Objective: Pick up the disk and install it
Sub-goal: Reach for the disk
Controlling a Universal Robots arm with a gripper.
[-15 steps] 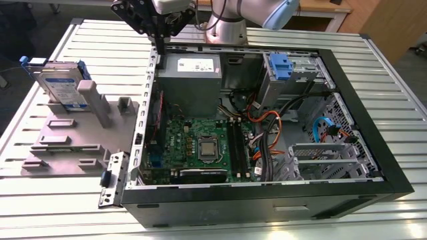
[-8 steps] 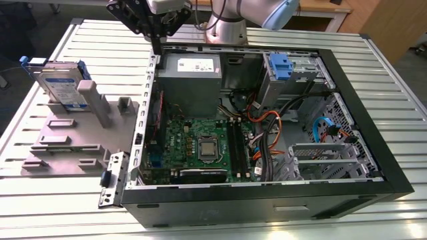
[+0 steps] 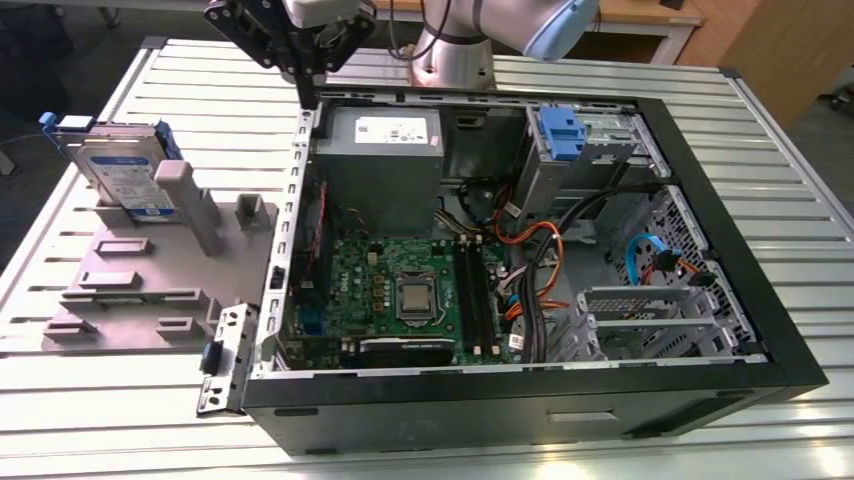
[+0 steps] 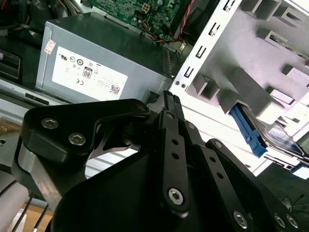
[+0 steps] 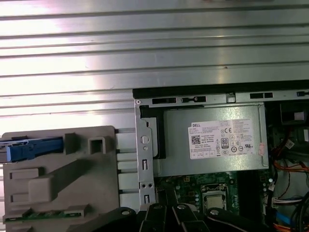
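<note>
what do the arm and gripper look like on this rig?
The arm is built of silver-grey tubular segments, with a pale blue cap on one joint. The gripper is matte black: angular linkage bars pinned with silver screw heads, tapering to two slim jaws. A whitish wrist piece sits above it in the exterior view.

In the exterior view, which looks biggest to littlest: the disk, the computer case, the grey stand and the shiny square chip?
1. computer case, by far the biggest
2. grey stand
3. disk, propped up on that stand
4. square chip on the green board, the littlest
</note>
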